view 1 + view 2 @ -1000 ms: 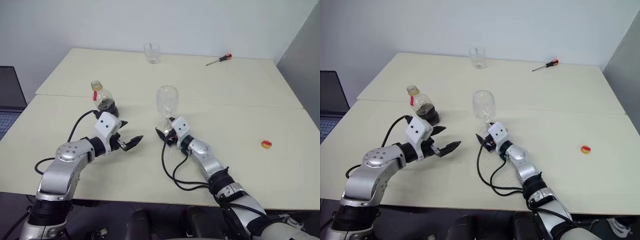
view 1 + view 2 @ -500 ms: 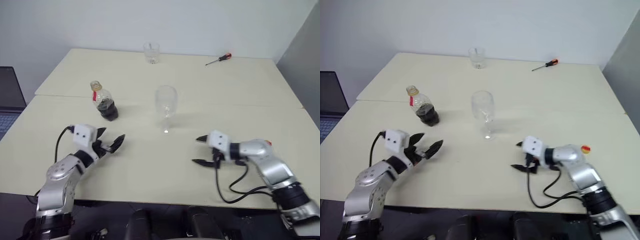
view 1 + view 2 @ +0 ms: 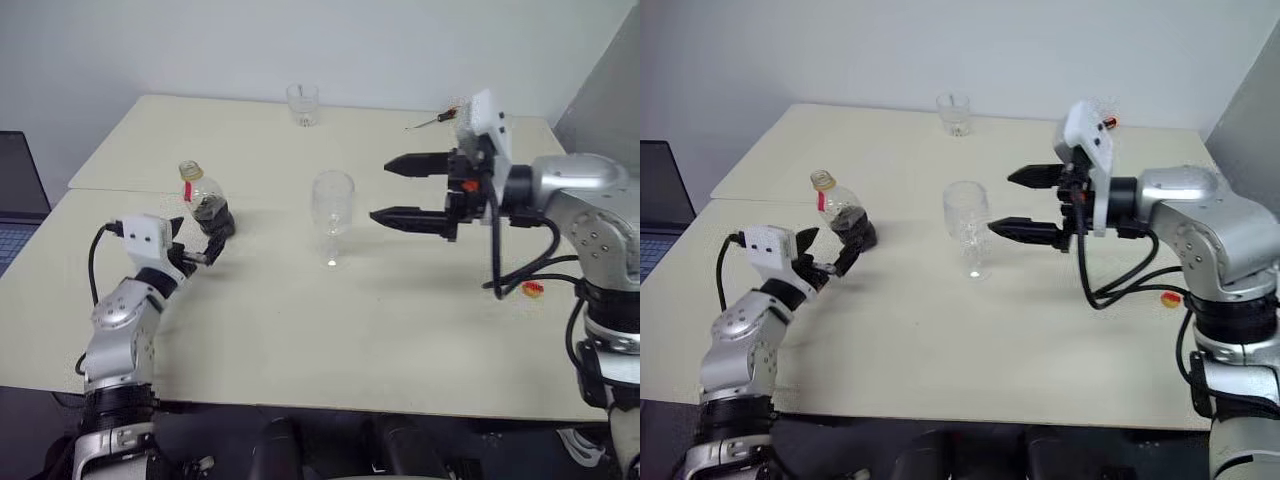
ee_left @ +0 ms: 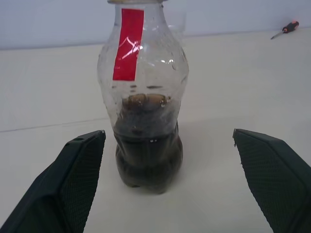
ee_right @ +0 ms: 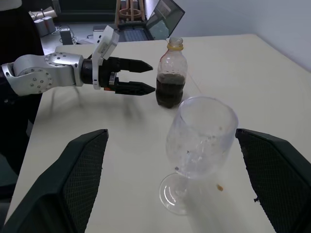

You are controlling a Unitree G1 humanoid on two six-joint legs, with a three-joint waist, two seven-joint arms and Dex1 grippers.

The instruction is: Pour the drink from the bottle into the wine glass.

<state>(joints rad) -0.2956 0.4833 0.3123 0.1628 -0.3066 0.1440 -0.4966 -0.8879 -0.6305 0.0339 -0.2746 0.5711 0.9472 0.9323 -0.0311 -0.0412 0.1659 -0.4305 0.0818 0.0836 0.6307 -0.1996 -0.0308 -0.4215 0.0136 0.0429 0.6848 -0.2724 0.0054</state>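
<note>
The bottle (image 3: pixel 205 203) stands upright on the pale desk (image 3: pixel 300 330), left of centre in the head view, with the dark drink (image 4: pixel 148 158) filling only its lower part and a red strip running down its neck. No cap is on its mouth. The left tool (image 3: pixel 206 246) sits just below and beside the bottle, its two black fingers (image 4: pixel 77 170) spread wide apart, one to each side of the bottle's base, touching nothing.

The wine glass (image 3: pixel 332 212) stands upright near the middle of the frame, well apart from the bottle and looking empty. The right tool (image 3: pixel 398 190) hangs above the desk just right of the glass's bowl, pointing toward it, fingers released and spread, gripping nothing.

At the upper centre a clear tumbler (image 3: pixel 303 104) stands near the desk's far edge. A screwdriver (image 3: pixel 436 118) lies at the upper right, and a small yellow and red object (image 3: pixel 533 289) at the right.
</note>
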